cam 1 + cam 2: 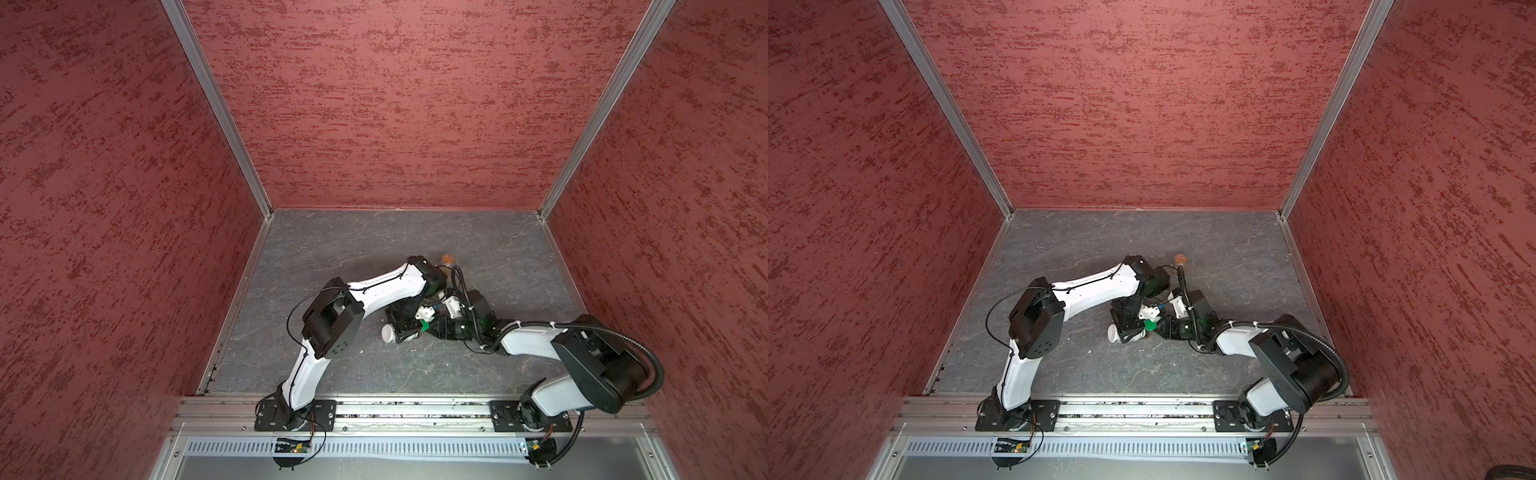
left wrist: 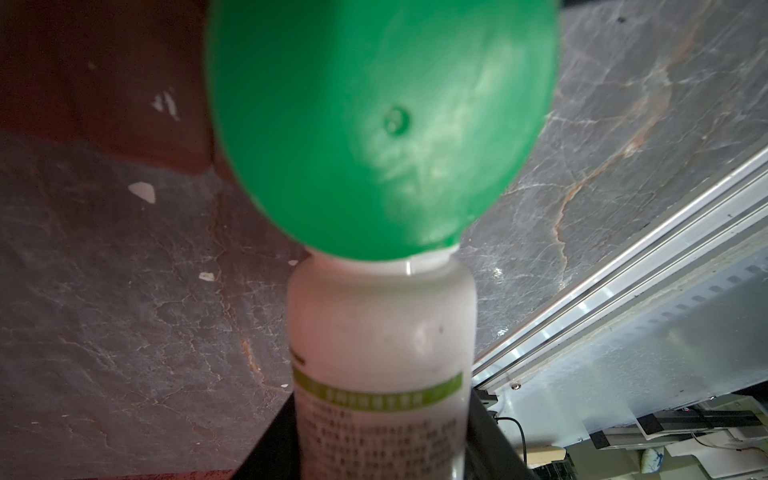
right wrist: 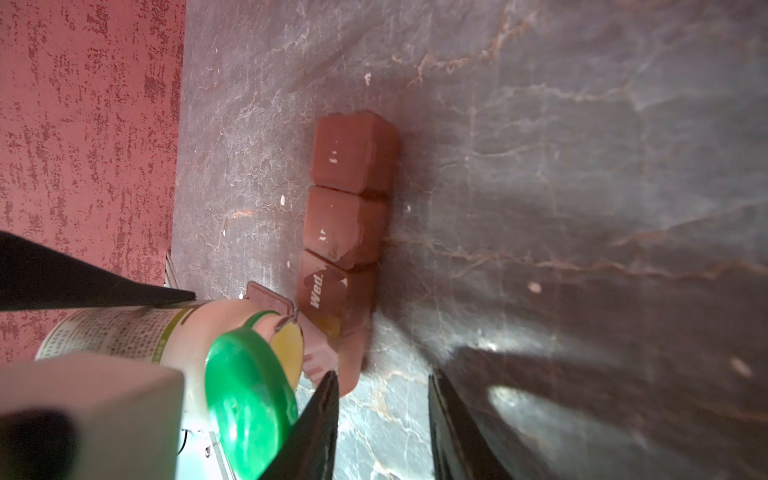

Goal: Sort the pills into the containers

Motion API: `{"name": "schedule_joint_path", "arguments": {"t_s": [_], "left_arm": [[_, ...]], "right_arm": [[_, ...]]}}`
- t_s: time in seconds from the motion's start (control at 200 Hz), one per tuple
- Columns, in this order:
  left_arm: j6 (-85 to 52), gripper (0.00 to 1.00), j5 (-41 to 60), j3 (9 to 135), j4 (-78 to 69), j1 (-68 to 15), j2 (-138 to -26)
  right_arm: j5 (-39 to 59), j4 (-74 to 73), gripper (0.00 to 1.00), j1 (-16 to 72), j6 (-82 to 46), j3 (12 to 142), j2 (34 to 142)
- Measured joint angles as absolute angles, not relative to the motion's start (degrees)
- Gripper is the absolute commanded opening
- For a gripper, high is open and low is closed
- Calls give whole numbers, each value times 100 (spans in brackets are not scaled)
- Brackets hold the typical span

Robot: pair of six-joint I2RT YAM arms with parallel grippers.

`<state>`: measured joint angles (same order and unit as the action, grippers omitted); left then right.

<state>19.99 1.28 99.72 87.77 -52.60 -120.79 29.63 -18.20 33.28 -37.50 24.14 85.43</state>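
Gripping the bottle (image 2: 382, 340) with the left pincer (image 2: 380, 440), clenched round the labelled body; tipped near level, long axis running from left arm toward right, green cap (image 2: 374, 124) flipped open, mouth just at what looks like an open organizer (image 3: 349, 166) cell next to "Wed." (image 3: 328, 291). Right pincer (image 3: 386, 419) released and empty, just beside the cap and the organizer's near end, so nearer but probably in the way of a stray pill. Orange pot (image 1: 447, 258) set apart behind on the worktop (image 1: 374, 249); yellow in the mouth, pill or liner, cannot tell.
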Motion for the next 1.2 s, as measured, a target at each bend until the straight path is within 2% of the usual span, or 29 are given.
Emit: {"name": "schedule_joint_path", "arguments": {"t_s": [1.202], "left_arm": [[1992,0,-228,10471,9159,-5443,-12302]], "right_arm": [[2954,-1800,37,3280,-3701,2416,8617]]}}
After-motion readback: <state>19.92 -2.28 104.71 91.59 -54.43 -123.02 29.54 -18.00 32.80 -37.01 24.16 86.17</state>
